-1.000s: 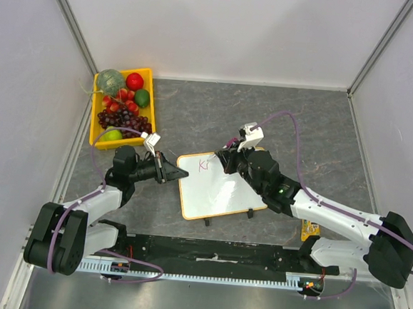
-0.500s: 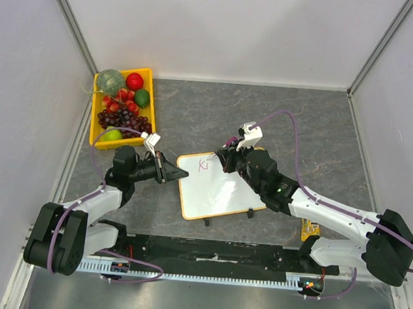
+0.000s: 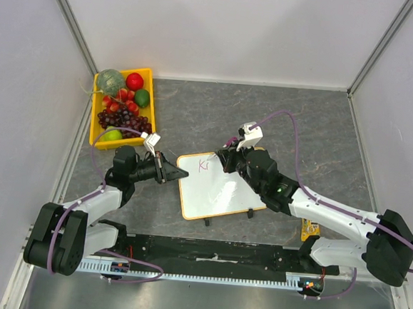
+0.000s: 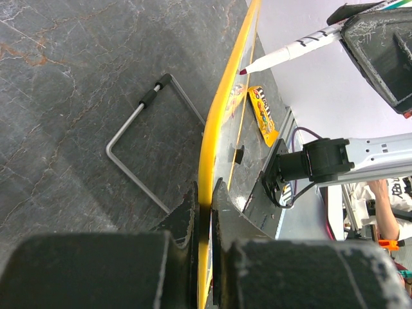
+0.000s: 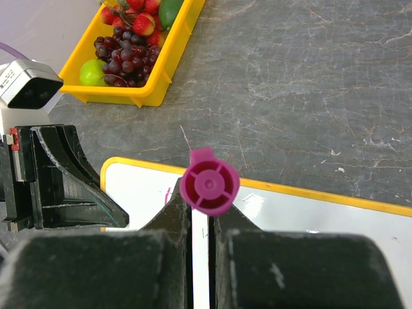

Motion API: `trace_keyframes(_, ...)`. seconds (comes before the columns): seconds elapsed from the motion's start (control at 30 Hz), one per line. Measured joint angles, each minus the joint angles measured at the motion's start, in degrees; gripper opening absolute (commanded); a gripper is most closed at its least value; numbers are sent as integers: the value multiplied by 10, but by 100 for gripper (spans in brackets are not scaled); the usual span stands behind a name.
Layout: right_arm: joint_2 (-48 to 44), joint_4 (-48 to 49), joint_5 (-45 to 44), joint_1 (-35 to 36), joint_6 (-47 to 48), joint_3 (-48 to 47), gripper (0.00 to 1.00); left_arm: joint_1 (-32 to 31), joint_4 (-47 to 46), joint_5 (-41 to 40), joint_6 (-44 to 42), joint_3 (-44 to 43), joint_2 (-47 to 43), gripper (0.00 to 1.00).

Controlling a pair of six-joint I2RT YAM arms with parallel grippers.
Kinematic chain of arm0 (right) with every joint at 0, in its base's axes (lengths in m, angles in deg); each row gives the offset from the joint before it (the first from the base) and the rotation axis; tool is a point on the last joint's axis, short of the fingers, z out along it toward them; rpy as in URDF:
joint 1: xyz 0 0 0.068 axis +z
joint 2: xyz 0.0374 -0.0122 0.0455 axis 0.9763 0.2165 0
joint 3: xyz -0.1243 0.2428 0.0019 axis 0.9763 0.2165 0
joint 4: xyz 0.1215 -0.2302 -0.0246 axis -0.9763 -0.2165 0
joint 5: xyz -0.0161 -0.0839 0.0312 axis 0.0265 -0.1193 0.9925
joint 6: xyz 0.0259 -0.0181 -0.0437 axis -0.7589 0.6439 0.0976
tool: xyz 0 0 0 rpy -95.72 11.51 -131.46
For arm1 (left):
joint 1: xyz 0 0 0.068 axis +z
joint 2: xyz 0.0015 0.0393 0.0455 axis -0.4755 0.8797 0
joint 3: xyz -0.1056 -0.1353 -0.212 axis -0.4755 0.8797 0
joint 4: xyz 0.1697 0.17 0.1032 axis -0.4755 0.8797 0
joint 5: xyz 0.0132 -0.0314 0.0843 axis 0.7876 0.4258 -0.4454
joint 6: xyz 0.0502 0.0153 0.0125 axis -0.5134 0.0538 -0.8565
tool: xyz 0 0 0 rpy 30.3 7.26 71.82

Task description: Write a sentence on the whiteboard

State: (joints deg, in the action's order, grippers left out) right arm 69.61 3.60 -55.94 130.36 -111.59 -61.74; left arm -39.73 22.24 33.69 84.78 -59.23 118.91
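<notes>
1. Two arms work over a dark grey, marble-patterned worktop [image 3: 281, 117], enclosed by plain white walls [image 3: 224, 27] on the far side and both flanks.
2. The small rectangular whiteboard with a thin orange-yellow frame [image 3: 218, 191] sits at mid-worktop between the arms, skewed to the worktop's edges. Two small black clips [image 3: 250, 214] show on its near long edge.
3. The left tool [image 4: 205, 196] is narrow, its fingers pinched on the board's frame at the left end.
4. The right tool [image 5: 201, 215] is closed around a white-barrelled marker with a magenta end [image 5: 209, 185]. The tip points at the board's far left area; contact cannot be confirmed.
5. The thin pink handwritten sentence [image 3: 204, 166] amounts to a couple of letters near the board's far left corner.
6. A bent metal wire stand [image 4: 138, 154] shows in the left wrist view on the worktop beside the board's edge.
7. A yellow rectangular plastic tray [image 5: 122, 98] stands in the far left corner of the worktop, holding grapes, strawberries and green and red fruit.
8. A small yellow snack packet [image 3: 309, 230] lies near the right arm, close to the black base rail [image 3: 213, 254].
</notes>
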Motion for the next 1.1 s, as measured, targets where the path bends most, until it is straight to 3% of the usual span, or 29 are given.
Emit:
trace_keyframes(0.43,-36,-5,0,-2,0,3,0,0,0,0,0,0,0,2)
trace_keyframes(1.1,-16,9,1,-2,-3,25,0,0,3,-2,0,0,0,2)
